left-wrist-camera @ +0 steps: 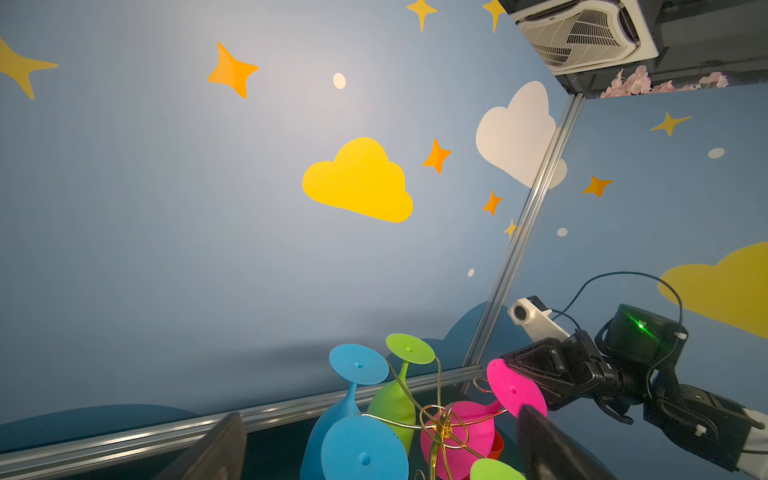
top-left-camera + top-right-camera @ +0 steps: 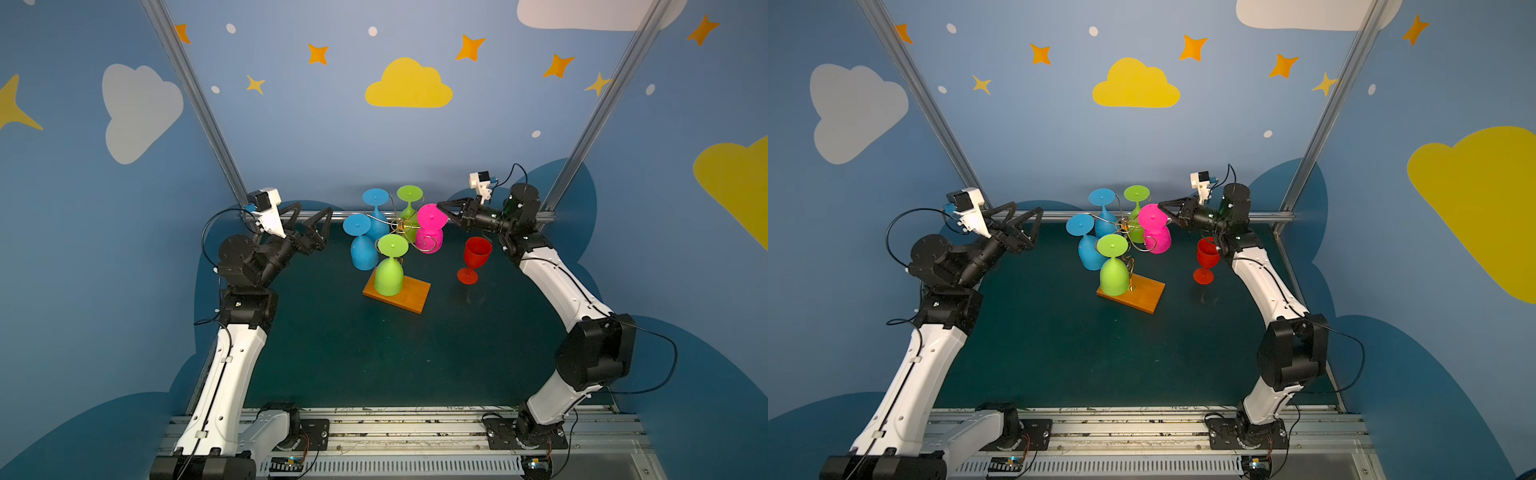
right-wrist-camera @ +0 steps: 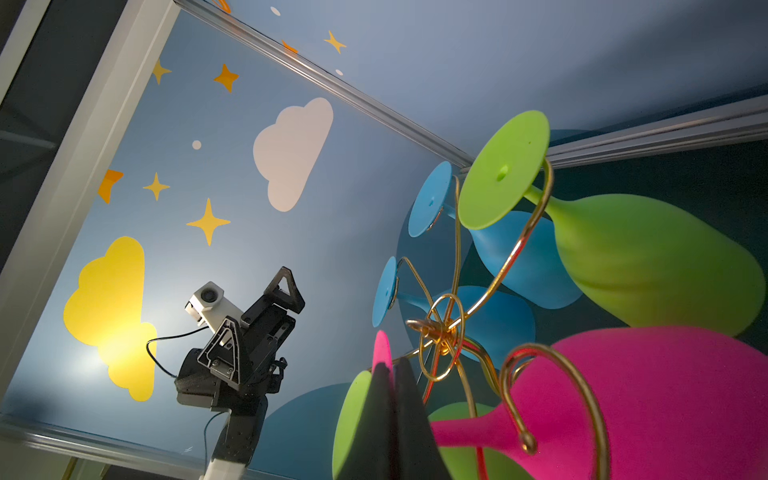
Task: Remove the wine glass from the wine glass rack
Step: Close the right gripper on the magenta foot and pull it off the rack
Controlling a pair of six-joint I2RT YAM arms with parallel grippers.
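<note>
At the rack's right side, the right gripper (image 2: 441, 206), jaws pinching the foot of the pink wine glass (image 2: 430, 232) hanging inverted on the wine glass rack (image 2: 399, 266), should draw it outward along its scroll arm, while the left gripper (image 2: 309, 222) waits spread.

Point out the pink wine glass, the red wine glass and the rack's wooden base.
pink wine glass (image 2: 432, 216): a top view, on its upturned foot disc.
red wine glass (image 2: 477, 249): a top view, on the bowl, standing upright on the table.
wooden base (image 2: 415, 294): a top view, on its bare top surface.
</note>
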